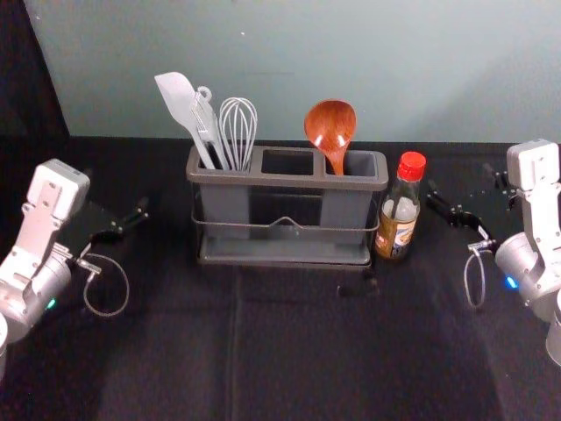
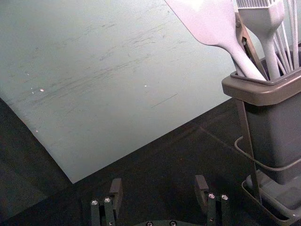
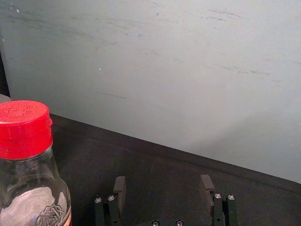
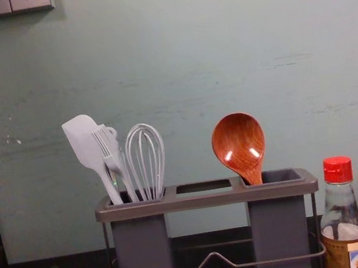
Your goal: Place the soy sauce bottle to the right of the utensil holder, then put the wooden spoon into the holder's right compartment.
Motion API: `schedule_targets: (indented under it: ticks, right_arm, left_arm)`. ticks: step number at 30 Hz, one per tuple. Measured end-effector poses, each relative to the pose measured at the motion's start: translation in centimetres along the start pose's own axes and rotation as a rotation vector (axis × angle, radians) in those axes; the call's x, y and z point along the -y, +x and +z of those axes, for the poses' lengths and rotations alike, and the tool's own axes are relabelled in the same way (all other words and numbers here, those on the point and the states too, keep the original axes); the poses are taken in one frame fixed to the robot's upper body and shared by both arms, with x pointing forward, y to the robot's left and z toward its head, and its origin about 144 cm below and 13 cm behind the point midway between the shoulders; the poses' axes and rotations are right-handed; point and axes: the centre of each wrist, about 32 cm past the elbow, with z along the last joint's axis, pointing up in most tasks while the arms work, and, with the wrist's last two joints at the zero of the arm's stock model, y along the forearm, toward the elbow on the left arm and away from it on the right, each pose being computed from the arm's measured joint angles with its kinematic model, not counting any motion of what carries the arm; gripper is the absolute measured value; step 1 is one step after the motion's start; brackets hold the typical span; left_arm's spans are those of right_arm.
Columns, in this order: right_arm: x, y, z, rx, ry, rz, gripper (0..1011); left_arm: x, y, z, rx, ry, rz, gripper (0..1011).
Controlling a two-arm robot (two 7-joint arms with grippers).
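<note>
Both jobs look done: the soy sauce bottle (image 1: 401,214) stands just right of the holder (image 1: 287,181), the wooden spoon (image 1: 330,125) in its right compartment (image 1: 345,209). Left gripper (image 2: 158,188) and right gripper (image 3: 163,188) flank it, jaws apart.

A red-capped glass bottle (image 1: 400,216) is standing just beside the grey plastic holder (image 1: 289,181), blocking its right side. Above the middle opening (image 1: 287,162), free room is lying between the white wire whisk (image 1: 238,132) and the round-bowled brown wooden spoon (image 1: 330,127).

Wall (image 1: 289,53): soft shadow at 2 o'clock, head view
Black cloth (image 1: 298,351): very dark
Wooden spoon (image 4: 237,136): shiny spots at 4 and 8 o'clock, chest view
</note>
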Motion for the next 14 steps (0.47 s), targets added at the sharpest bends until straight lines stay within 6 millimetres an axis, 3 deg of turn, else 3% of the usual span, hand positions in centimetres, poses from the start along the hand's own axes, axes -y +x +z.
schedule_targets:
  ticks: [14]
  right_arm:
    - [0.0, 0.0, 0.0, 0.0, 0.0, 0.0, 1004]
  left_arm:
    - [0.0, 0.0, 0.0, 0.0, 0.0, 0.0, 1005]
